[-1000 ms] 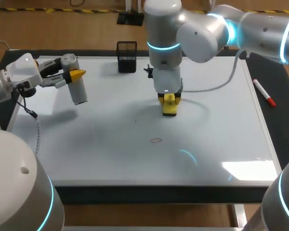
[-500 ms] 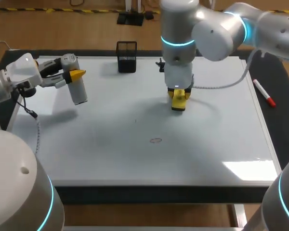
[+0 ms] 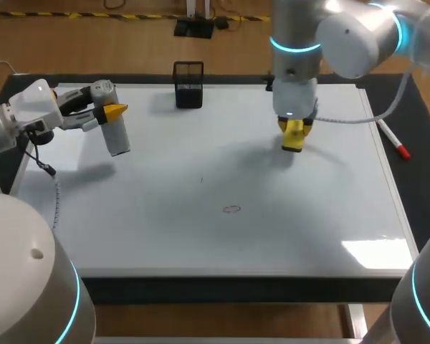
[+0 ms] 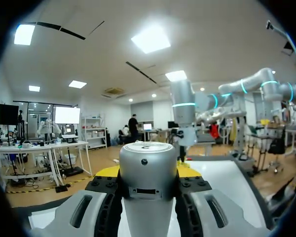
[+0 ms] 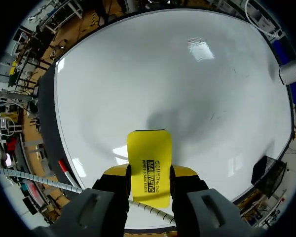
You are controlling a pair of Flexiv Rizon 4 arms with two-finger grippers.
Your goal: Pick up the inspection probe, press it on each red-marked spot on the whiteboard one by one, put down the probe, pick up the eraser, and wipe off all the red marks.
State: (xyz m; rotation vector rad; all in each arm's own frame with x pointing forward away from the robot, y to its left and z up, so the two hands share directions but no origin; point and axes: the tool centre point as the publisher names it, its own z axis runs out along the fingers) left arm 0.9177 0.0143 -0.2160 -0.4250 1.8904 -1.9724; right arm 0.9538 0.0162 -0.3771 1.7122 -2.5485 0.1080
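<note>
**Both tools held**

Left fingers (image 3: 115, 111) clamp the probe (image 3: 116, 136), at 10 o'clock over the whiteboard (image 3: 330, 215). Red ring mark (image 3: 232, 209) lies just 6 o'clock of board centre. Right fingers (image 3: 294, 127) grip the yellow eraser (image 3: 294, 140) at 1 o'clock.

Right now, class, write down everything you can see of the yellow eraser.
The eraser is a flat, bright yellow block with rounded corners and black print on its face; it looks like plastic. The right tool is shut on it, one finger on each long side, and it sticks out ahead of the fingers, pointing down at the whiteboard. Its end does not touch the board.
</note>
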